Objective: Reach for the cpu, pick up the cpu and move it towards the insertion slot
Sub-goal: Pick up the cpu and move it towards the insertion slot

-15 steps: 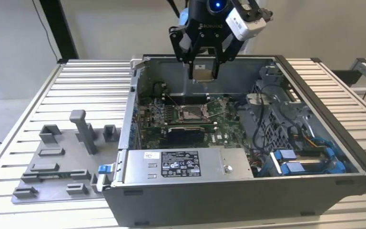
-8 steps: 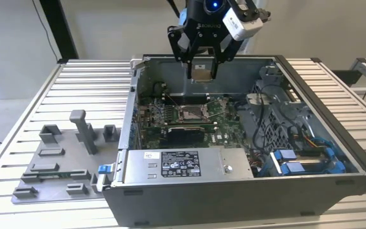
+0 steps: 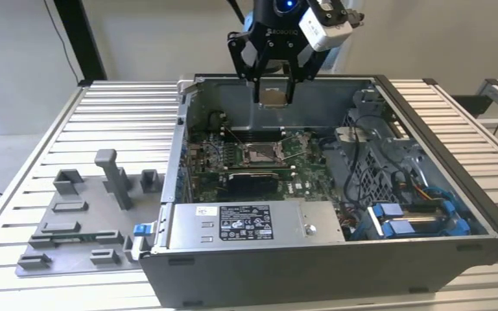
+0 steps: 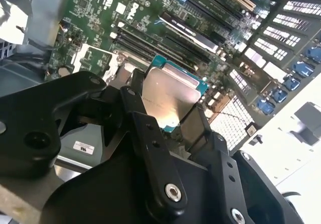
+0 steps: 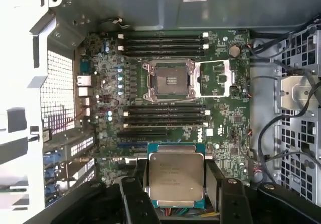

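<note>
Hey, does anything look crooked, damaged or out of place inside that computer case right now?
Nothing stands out. The black tool holds the thin square silvery chip by its edges above the open grey computer case, apart from the metal-framed socket on the green circuit board.

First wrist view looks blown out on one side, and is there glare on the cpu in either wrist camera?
In the first wrist view the area outside the computer case is washed out white, while the insertion slot reads clearly. In the second wrist view the cpu, held in the hand, carries a soft bright sheen; in the first wrist view its top looks evenly lit.
</note>
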{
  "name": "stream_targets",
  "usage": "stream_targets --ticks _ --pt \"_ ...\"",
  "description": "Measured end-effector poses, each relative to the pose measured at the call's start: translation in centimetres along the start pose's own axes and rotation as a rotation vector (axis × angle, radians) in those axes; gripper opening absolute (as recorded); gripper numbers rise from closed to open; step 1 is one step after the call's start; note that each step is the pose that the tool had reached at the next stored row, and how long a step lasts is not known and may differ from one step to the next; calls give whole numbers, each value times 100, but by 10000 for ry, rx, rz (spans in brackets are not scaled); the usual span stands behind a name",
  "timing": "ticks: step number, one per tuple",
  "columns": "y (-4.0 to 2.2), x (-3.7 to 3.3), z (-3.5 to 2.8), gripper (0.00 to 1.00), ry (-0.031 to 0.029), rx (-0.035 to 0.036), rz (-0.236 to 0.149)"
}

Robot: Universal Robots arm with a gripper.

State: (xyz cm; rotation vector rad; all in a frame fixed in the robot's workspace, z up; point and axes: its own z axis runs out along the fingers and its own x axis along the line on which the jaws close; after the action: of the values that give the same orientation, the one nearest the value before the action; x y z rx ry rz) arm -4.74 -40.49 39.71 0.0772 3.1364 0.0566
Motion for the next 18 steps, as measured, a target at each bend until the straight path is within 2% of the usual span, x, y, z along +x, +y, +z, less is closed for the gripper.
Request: stream_targets --ticks 4,10,16,18 --pt "105 5 4 0 0 1 22" --pt "321 16 15 0 -1 5 23" --pt "563 22 25 0 -9 22 23" --pt "612 14 32 0 -10 41 19"
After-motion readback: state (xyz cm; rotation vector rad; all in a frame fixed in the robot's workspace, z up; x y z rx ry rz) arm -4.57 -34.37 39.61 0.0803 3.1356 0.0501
